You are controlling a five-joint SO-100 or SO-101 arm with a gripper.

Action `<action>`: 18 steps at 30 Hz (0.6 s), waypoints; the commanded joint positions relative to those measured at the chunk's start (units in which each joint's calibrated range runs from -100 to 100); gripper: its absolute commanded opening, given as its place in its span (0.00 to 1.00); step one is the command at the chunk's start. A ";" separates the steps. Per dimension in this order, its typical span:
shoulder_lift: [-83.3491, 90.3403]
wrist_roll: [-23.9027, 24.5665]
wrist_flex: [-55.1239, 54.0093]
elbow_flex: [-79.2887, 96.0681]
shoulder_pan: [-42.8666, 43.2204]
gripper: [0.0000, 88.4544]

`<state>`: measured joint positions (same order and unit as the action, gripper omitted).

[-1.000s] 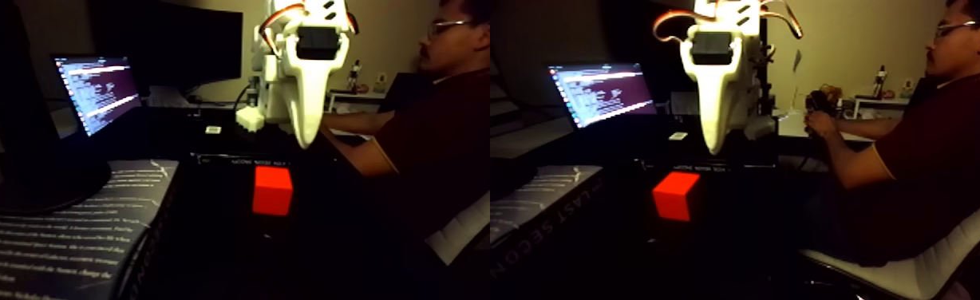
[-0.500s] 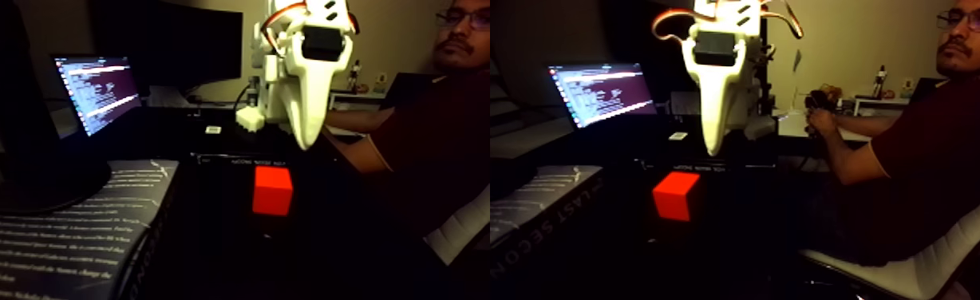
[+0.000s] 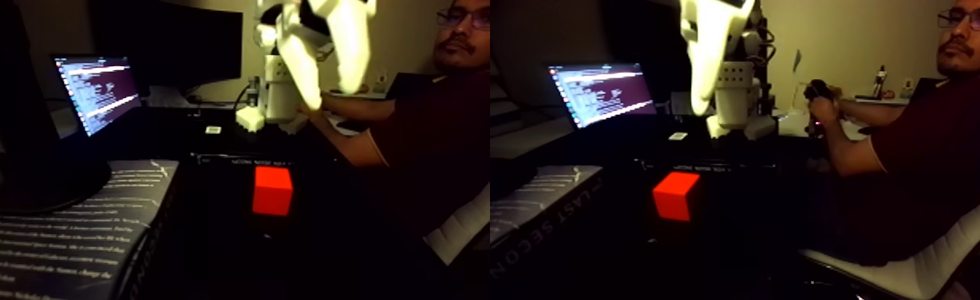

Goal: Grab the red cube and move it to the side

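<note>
On the dark tabletop, below and well apart from the raised gripper [image 3: 327,94]: red cube [image 3: 272,191], resting flat. Solid, matte, likely light, rigid, not slippery. Best hold: two opposite side faces, mid-height. Gripper fingers look spread and empty, though blurred.

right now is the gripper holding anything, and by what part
Nothing is held. The gripper hangs open, raised well above the red cube, which sits alone on the dark table.
</note>
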<state>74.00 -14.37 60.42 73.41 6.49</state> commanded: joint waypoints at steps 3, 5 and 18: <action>-10.47 -4.76 2.41 -9.42 -1.32 0.20; -14.25 -6.92 3.85 -11.78 -1.41 0.20; -30.64 -26.12 10.44 -17.58 -6.07 0.21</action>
<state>45.06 -37.02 67.52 59.26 0.85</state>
